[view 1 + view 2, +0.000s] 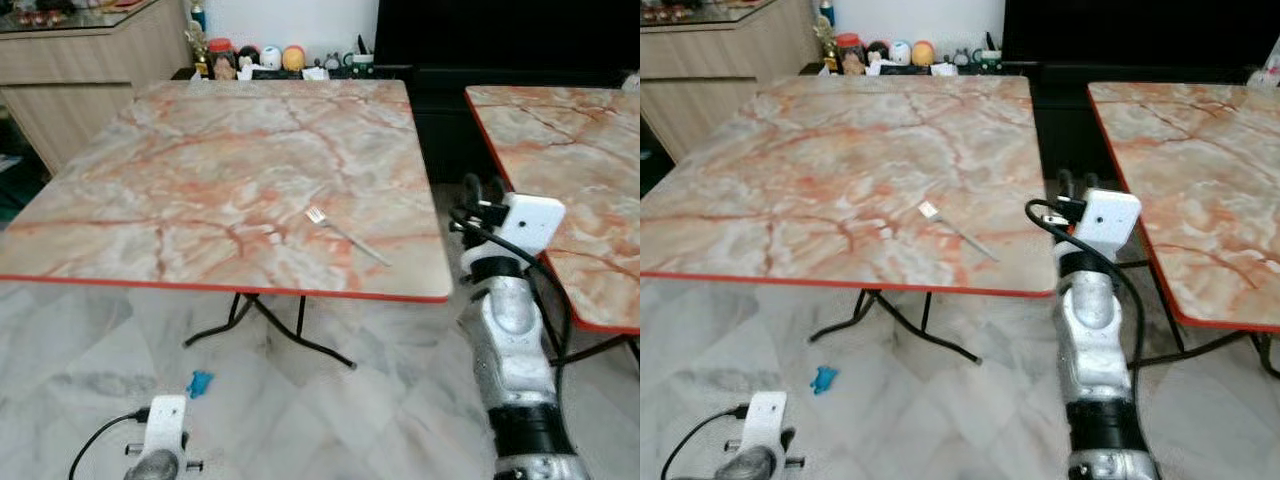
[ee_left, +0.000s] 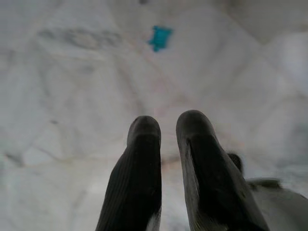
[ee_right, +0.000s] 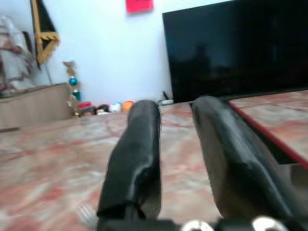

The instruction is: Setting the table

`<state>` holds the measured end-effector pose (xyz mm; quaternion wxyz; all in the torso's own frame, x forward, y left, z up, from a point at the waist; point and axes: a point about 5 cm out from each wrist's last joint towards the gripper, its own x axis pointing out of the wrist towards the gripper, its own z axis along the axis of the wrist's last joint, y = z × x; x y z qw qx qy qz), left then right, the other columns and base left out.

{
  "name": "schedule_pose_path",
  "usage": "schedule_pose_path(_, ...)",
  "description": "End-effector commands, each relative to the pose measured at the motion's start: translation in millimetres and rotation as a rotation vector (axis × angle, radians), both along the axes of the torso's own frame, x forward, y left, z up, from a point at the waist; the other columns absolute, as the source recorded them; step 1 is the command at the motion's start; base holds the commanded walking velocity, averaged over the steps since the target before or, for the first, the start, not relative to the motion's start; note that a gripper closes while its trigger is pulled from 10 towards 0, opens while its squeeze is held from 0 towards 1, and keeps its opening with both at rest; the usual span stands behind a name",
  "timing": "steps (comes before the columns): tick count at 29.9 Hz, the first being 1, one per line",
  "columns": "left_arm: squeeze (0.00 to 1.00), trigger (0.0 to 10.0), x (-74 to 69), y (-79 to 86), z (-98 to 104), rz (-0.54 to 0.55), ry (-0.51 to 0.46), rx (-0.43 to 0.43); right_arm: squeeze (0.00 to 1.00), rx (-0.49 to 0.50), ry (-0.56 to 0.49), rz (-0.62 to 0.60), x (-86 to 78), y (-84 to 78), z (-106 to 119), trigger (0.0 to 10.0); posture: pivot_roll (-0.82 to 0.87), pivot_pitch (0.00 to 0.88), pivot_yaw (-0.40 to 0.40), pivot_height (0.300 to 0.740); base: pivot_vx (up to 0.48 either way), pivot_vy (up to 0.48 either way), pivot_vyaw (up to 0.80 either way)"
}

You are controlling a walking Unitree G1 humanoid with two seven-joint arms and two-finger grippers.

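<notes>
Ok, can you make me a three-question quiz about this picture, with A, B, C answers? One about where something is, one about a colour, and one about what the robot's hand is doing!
1. Where is the fork?
A. On the floor
B. On the marble table, near its front right corner
C. In the right end effector

2. What colour is the small thing on the floor under the table?
A. Blue
B. Yellow
C. Pink

3. What is the right end effector holding?
A. A plate
B. The fork
C. Nothing

Answers:
1 B, the fork lies flat on the tabletop.
2 A, it looks bright blue against the pale tiles.
3 C, its fingers have only a bare gap between them, raised beside the table edge.
</notes>
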<state>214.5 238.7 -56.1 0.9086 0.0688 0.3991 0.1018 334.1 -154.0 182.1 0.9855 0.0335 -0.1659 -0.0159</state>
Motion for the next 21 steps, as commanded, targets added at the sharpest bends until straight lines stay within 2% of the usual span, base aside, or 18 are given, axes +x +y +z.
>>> schedule_pose_path(1, 0.0, 10.0, -3.8, -2.3, -3.2, 0.007, 0.017, -0.01, 0.0, -0.007, -0.006, -0.022, -0.3, -7.3, 2.2, 10.0, 0.06, 0.0, 0.046, 0.74, 0.0, 0.337, 0.0)
schedule_pose_path(4, 0.0, 10.0, -3.6, -2.4, -3.0, 0.007, 0.016, -0.01, 0.0, -0.007, -0.006, -0.019, -0.3, -6.5, 2.2, 10.0, 0.06, 0.0, 0.046, 0.74, 0.0, 0.304, 0.0)
schedule_pose_path(21, 0.0, 10.0, -0.6, -5.1, -1.6, 0.0, -0.006, -0.027, 0.0, -0.028, -0.009, -0.009, -0.4, -5.3, 2.4, 10.0, 0.06, 0.0, 0.047, 0.74, 0.0, 0.0, 0.0)
